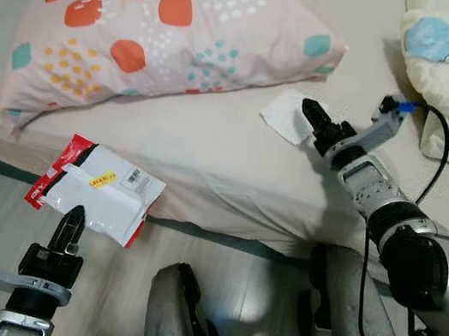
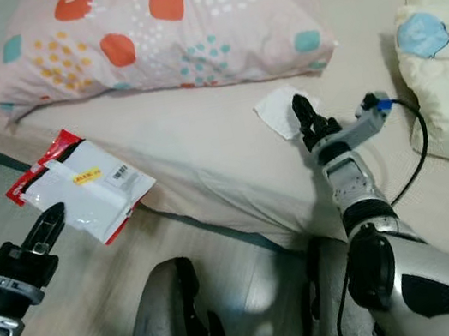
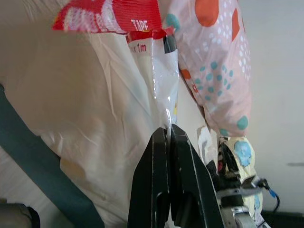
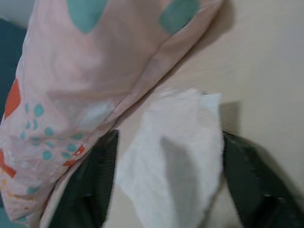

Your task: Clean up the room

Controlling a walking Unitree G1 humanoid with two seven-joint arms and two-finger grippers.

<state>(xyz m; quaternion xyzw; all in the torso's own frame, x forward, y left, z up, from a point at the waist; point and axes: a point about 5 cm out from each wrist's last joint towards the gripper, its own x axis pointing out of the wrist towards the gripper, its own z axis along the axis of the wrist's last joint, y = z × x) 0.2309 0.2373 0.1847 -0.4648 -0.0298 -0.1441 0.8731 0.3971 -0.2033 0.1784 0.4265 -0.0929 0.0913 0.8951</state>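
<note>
A clear plastic package (image 1: 102,189) with a red header card is held up in my left gripper by the near edge of the bed (image 1: 215,165). My left gripper (image 1: 75,216) is at its lower edge. In the left wrist view the fingers are shut, with the package's thin plastic edge (image 3: 159,95) running into the left gripper's (image 3: 167,129) tips. A crumpled white tissue (image 1: 283,116) lies on the sheet below the pillow. My right gripper (image 1: 312,109) rests over it, open, with the tissue (image 4: 175,156) between its spread fingers (image 4: 90,185).
A pink pillow (image 1: 157,32) with orange and teal spots lies across the back of the bed. At the right edge sits a cream cushion (image 1: 447,50) with a blue patch. Wooden floor (image 1: 105,328) lies in front of the bed, with my legs (image 1: 174,325) below.
</note>
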